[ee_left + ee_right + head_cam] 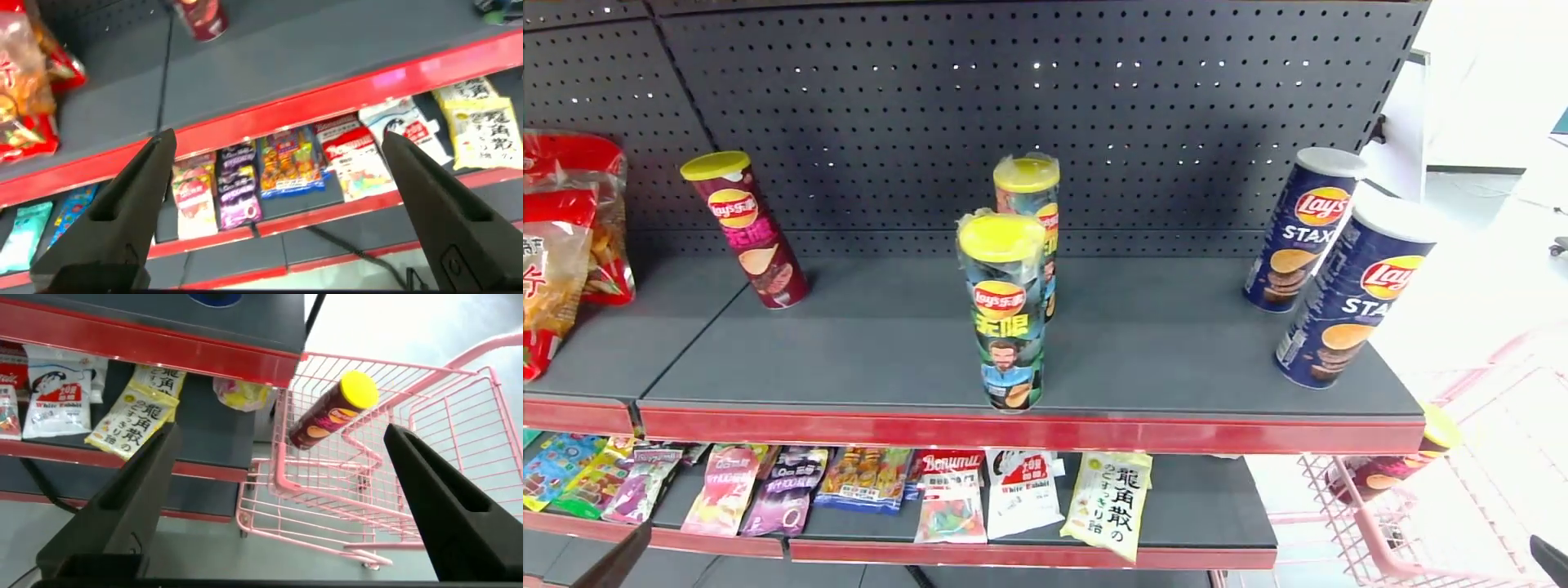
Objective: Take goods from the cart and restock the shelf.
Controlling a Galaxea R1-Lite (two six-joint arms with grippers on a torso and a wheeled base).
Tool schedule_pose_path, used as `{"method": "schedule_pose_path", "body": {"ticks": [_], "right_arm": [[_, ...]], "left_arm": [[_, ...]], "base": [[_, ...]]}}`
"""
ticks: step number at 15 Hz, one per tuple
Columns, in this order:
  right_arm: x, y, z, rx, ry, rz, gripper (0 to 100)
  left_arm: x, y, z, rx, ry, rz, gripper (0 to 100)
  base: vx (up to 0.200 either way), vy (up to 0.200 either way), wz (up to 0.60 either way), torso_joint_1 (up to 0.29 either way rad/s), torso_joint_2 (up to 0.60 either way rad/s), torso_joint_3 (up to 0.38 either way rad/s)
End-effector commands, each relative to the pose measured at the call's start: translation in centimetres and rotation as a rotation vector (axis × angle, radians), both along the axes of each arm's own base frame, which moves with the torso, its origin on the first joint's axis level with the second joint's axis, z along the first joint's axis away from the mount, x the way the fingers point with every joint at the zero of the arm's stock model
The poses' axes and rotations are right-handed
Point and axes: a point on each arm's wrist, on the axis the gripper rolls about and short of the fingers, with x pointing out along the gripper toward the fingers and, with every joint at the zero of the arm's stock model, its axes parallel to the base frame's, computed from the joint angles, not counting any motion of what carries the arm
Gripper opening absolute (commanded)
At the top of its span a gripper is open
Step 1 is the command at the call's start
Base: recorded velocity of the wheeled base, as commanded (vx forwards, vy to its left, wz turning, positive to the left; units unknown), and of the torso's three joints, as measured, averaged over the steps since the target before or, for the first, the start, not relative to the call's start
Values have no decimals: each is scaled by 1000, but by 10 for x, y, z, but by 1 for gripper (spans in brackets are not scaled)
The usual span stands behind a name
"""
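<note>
A maroon chip can with a yellow lid (331,412) lies tilted in the pink wire cart (409,367), which stands to the right of the shelf. The same can (1388,467) pokes out under the shelf's right corner in the head view. My right gripper (282,431) hangs open above and short of the cart, holding nothing. My left gripper (278,137) is open too, low in front of the candy-bag shelf. On the upper shelf (1143,343) stand a maroon can (745,233), two green cans (1005,314) and two navy cans (1347,298).
Red snack bags (564,237) fill the upper shelf's far left. A row of candy bags (866,482) lies on the lower shelf. Bare shelf surface shows between the can groups. A red lip (1029,430) runs along the shelf front.
</note>
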Motion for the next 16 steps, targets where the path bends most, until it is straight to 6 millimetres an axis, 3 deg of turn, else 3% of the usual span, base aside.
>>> {"method": "schedule_pose_path", "body": {"ticks": [1, 4, 7, 9, 16], "right_arm": [[3, 0, -1, 1, 21, 0, 100], [7, 0, 0, 0, 39, 1, 100], [11, 0, 1, -2, 51, 3, 100], [12, 0, 2, -4, 55, 4, 100], [12, 0, 2, -7, 56, 6, 100]], "left_arm": [[-1, 0, 1, 5, -6, 0, 100], [0, 0, 1, 29, -7, 5, 100], [0, 0, 0, 29, -5, 3, 100], [0, 0, 0, 28, -5, -3, 100], [-7, 0, 2, 8, -47, -61, 100]], "base": [[0, -200, 0, 7, 2, -2], [0, 0, 0, 0, 0, 0], [-200, 0, 0, 1, 6, -1], [0, 0, 0, 0, 0, 0], [0, 0, -600, -1, -1, 3]]}}
